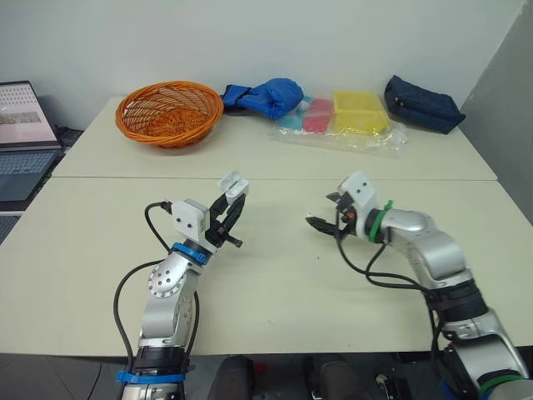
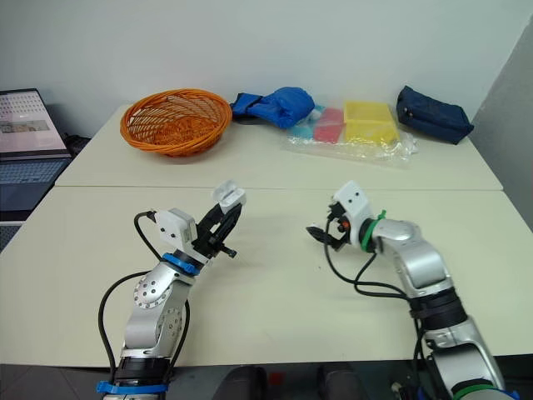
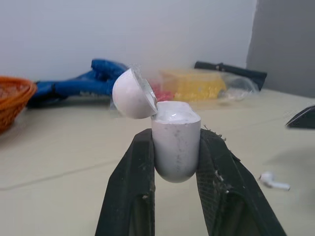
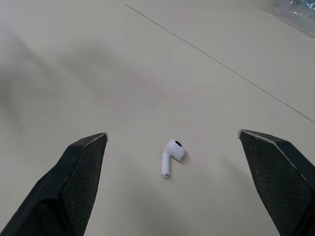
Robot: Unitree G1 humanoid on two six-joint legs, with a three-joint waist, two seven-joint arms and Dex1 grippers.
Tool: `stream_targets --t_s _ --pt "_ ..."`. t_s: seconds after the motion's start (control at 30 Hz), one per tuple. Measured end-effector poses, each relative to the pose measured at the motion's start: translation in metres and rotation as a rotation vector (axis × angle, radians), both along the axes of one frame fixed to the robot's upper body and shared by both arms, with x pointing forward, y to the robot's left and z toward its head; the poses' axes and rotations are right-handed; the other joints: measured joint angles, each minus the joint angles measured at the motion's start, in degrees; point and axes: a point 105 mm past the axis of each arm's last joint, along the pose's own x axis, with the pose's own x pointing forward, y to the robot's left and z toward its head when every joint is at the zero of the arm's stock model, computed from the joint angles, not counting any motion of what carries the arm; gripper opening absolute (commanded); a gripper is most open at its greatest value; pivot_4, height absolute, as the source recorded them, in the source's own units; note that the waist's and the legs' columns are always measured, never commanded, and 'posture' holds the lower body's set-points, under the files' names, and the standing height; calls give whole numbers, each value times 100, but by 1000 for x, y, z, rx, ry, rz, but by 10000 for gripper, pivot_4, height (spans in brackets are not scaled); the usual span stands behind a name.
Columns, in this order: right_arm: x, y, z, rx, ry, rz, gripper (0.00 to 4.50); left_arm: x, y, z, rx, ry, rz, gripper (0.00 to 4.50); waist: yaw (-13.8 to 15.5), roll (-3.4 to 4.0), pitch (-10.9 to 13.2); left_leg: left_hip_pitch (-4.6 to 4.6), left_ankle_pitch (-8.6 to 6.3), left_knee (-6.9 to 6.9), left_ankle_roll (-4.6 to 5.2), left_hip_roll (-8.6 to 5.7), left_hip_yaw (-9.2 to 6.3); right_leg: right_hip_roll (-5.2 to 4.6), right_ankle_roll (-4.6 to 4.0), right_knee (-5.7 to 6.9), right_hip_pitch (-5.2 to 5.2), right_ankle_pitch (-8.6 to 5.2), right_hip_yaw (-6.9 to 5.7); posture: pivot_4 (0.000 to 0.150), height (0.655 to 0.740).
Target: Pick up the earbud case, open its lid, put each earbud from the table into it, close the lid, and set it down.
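Left claw (image 1: 231, 202): we clamp the earbud case (image 3: 175, 140) by its lower body, clear of the table (image 1: 275, 275), with the lid (image 3: 132, 94) swung open.
Right claw (image 1: 324, 210): spread wide at the case's 3 o'clock, straddling the earbud (image 4: 171, 156) on the table.
Handling: we judge the earbud light, hard and slick, best pinched gently across its round head.

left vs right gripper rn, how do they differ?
The left gripper is shut on the earbud case; the right gripper is open and empty. The left gripper holds it off the table, lid flipped open; the right gripper points down at an earbud lying on the table. Both have two black fingers.
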Motion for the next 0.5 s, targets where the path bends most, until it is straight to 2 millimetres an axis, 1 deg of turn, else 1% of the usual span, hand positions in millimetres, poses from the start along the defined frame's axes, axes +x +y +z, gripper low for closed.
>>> stream_targets --t_s 0.07,0.2,0.27,0.33,0.37,0.43,0.5 --pt "5 5 -8 18 2 -39 44707 -2 -2 0 6 0 -7 7474 -3 0 0 -1 0 -1 0 1 0 3 0 0 -1 0 -1 1500 7400" --pt "12 4 -22 7 3 -99 44707 -1 1 -2 12 19 3 7474 -2 0 0 -3 0 -2 0 2 1 4 -1 -1 -2 -1 -4 1500 7400" --pt "14 7 -27 20 7 -119 44707 -1 2 -2 15 18 8 7474 -2 0 0 -1 0 -2 0 2 1 4 -1 -2 -1 -1 -3 1500 7400" --pt "15 12 -41 14 25 -142 44707 0 2 -1 18 16 8 7474 -4 0 0 -2 0 -3 0 3 3 5 -1 -2 -2 -1 -3 1500 7400" --pt "15 13 -47 10 39 -152 43085 0 2 -1 21 16 8 7474 -6 0 0 -2 0 -4 0 3 4 5 -1 -2 -2 -1 -4 1500 7400" --pt "16 15 -48 19 23 -159 39621 0 3 0 27 14 10 7474 -7 0 0 1 0 -3 0 3 3 5 -1 -1 0 -1 -2 1500 7400" --pt "16 18 -49 21 10 -154 32381 0 3 0 29 11 9 7474 -8 0 0 4 0 -2 0 3 3 5 0 -1 1 0 -1 1500 7400"
